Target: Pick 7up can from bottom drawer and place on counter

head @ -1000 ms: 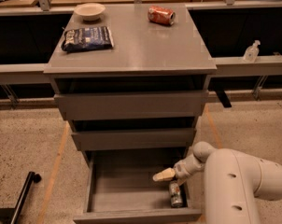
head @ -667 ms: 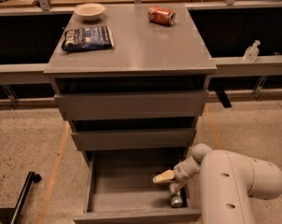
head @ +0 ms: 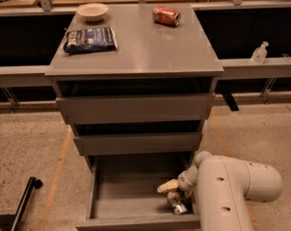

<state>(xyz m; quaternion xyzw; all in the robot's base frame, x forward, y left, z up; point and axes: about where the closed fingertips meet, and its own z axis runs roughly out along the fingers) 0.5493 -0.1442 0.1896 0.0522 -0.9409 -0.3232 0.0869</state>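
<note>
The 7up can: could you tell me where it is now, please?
In the camera view, the 7up can sits in the open bottom drawer's front right corner, close beside the gripper.

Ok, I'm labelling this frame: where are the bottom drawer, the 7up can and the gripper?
bottom drawer (head: 121, 196): camera view, on its bare floor.
7up can (head: 176, 203): camera view, on its silvery body, in the drawer's right front corner.
gripper (head: 169, 188): camera view, at its tip, inside the drawer by the can.
</note>
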